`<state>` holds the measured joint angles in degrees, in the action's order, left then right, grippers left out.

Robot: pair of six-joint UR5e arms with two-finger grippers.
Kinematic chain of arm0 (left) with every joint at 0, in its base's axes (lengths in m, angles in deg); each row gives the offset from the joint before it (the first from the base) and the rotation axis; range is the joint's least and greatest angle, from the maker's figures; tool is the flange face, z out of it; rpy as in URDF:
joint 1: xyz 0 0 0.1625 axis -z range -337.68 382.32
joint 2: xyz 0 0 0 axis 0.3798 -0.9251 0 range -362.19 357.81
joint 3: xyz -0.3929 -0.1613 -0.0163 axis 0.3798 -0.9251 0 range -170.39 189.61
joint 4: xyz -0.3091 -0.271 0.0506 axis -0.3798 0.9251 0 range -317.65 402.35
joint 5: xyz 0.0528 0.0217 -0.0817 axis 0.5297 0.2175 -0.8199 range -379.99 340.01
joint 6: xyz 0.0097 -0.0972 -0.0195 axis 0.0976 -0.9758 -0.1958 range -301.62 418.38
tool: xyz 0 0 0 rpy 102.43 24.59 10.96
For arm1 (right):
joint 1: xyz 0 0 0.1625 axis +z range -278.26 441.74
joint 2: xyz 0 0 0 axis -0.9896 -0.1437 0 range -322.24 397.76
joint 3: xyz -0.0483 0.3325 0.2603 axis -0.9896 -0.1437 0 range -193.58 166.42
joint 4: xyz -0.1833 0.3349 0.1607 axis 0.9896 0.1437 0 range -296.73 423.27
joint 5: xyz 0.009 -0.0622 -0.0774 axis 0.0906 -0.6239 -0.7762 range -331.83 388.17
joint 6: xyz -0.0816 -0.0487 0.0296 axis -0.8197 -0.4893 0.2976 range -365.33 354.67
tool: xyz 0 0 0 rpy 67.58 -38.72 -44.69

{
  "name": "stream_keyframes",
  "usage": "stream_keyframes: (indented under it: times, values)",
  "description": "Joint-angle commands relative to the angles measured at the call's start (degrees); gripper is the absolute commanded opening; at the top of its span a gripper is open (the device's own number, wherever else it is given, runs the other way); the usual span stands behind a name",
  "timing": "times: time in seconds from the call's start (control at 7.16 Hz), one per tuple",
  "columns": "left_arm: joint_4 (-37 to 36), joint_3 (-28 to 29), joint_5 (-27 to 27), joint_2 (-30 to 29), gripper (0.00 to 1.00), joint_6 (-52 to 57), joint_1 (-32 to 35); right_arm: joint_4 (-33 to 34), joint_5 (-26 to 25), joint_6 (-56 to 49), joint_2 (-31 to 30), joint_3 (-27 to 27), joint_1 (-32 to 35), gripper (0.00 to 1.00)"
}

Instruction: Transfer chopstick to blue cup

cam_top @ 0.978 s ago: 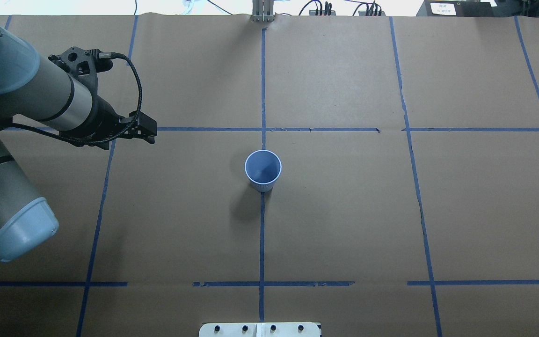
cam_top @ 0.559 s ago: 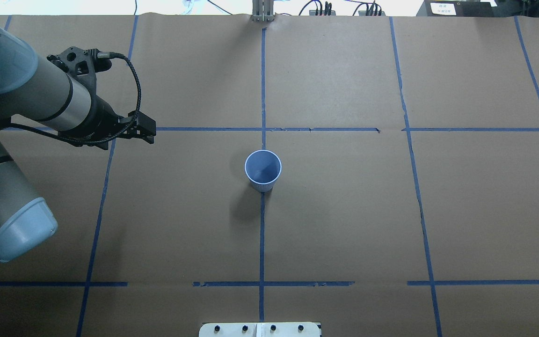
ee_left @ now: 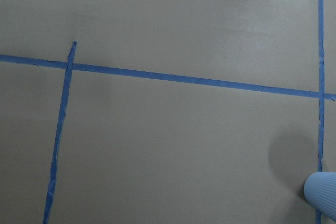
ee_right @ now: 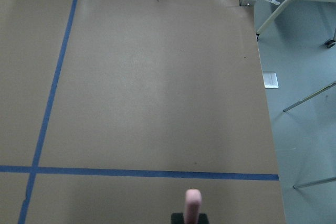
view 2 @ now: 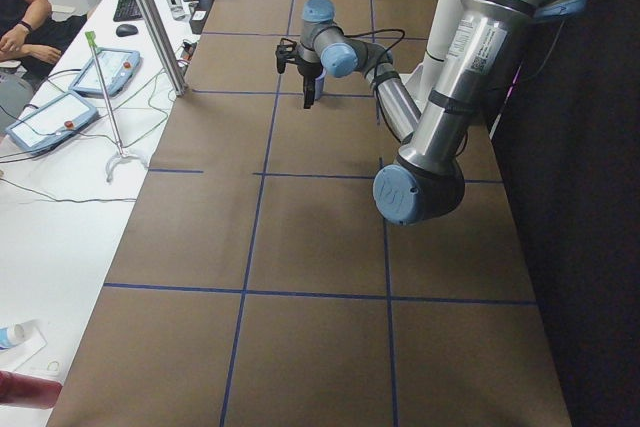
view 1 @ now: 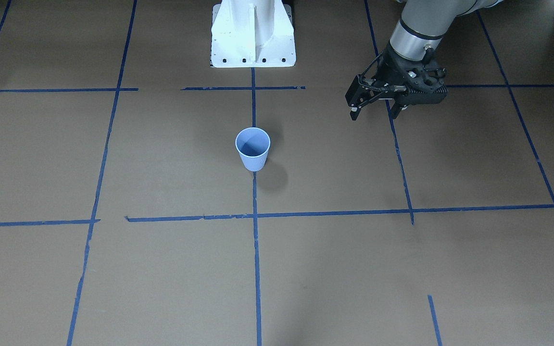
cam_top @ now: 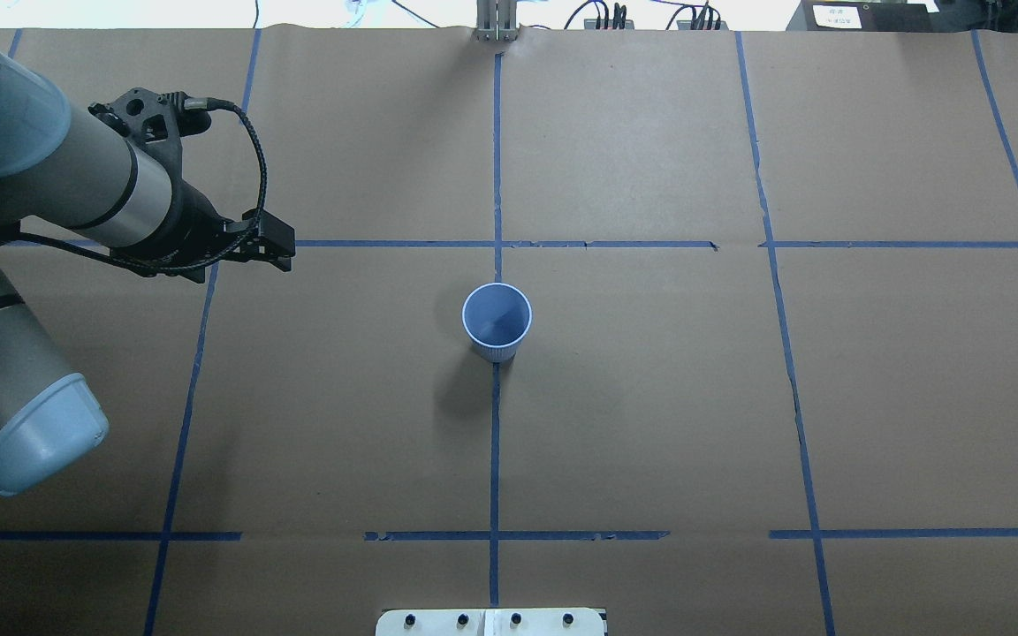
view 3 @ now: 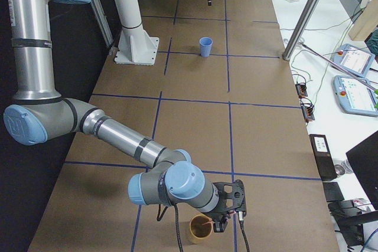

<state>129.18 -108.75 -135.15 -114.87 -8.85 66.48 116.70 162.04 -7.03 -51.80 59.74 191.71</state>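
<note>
The blue cup (cam_top: 497,322) (view 1: 253,149) (view 3: 205,46) stands upright at the table's middle, and I see nothing in it. Its wall also shows in the left wrist view's lower right corner (ee_left: 321,195). My left gripper (cam_top: 286,249) (view 1: 352,111) hovers well off to the cup's side. It is wide open, with nothing in it. My right gripper (view 3: 223,223) is at the table's far right end, beside a brown cup (view 3: 199,229). In the right wrist view the pink chopstick (ee_right: 192,203) sticks up out of the black fingertips (ee_right: 181,217), which appear shut on it.
Blue tape lines cross the brown paper table cover. The white robot base (view 1: 253,33) stands behind the cup. The table's right end edge (ee_right: 262,77) is close to my right gripper. Metal posts (view 3: 301,22) and a side desk with tablets (view 2: 55,117) flank the table.
The left arm has shifted very slightly. The blue cup has not moved.
</note>
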Motion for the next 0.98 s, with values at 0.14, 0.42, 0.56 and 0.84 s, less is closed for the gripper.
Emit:
stream_keyframes:
  times: [0.14, 0.42, 0.56, 0.84]
  values:
    - [0.0, 0.06, -0.07, 0.0, 1.0, -0.09, -0.03, 0.01, 1.22, -0.23, -2.36, 9.18, 4.89, 0.0]
    - [0.0, 0.14, -0.07, 0.0, 1.0, -0.09, -0.03, 0.01, 1.13, 0.03, -4.39, 14.65, 5.34, 0.0]
    - [0.0, 0.23, -0.07, 0.09, 1.0, -0.09, -0.03, 0.61, 1.82, 2.21, -4.66, 15.8, 4.99, 0.0]
    - [-0.09, -0.03, -0.07, 0.61, 1.0, -0.09, -0.03, 0.27, 6.74, 25.4, -3.43, 22.09, -4.89, 0.0]
